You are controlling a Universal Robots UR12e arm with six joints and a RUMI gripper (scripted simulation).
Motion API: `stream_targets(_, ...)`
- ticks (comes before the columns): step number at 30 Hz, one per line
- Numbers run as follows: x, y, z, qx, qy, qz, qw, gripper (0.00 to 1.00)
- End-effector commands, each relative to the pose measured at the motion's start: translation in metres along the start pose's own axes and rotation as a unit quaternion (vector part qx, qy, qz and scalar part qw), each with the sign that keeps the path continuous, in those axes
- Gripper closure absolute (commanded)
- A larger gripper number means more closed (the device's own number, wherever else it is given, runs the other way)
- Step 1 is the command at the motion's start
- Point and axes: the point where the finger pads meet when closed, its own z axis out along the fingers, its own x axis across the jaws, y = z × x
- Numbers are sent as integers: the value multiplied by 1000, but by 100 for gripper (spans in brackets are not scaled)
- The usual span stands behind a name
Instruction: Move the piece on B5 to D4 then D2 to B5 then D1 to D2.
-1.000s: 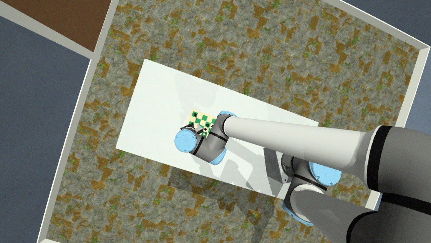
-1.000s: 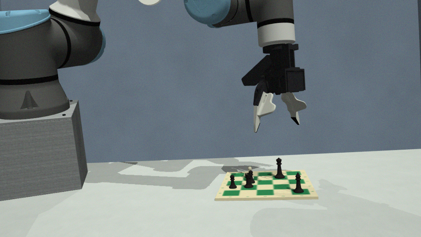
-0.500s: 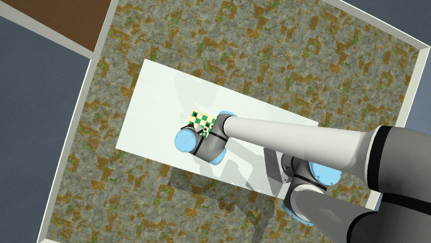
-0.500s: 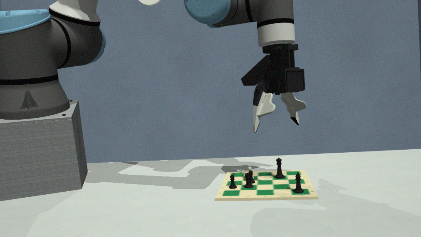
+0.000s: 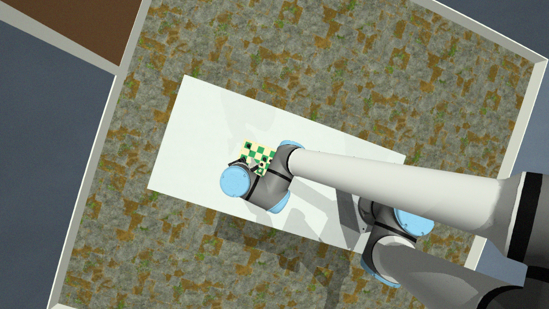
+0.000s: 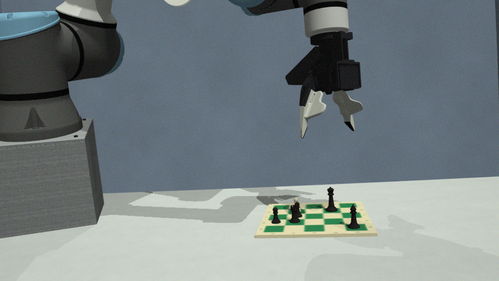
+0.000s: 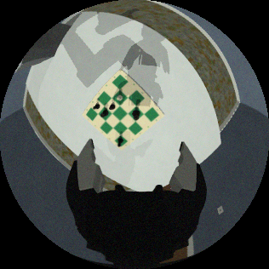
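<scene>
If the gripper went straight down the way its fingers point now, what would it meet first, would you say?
Probably the chessboard: the open, empty gripper hangs high above it, nothing between. Perhaps the tall black piece first; depth is unclear.

A white table (image 5: 199, 126) is set on a mossy stone floor (image 5: 345, 77), enclosed by pale low walls (image 5: 484, 36); a brown patch (image 5: 84, 23) is seen at 11 o'clock.

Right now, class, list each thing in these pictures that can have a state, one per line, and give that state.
Gripper: open, empty, high above the board.
Board: flat on the table.
Tall black piece: upright, at the far side.
Right black piece: upright.
Left black piece: upright.
Middle black pieces: upright, overlapping in view.
Pale piece: mostly hidden behind them.
</scene>
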Motion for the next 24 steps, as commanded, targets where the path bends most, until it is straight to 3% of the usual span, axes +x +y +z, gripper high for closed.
stream_targets(1, 2, 0, -24, 0, 0, -1, 1000, 0)
stream_targets(24, -1, -2, -27, 2, -2, -1, 1000, 0)
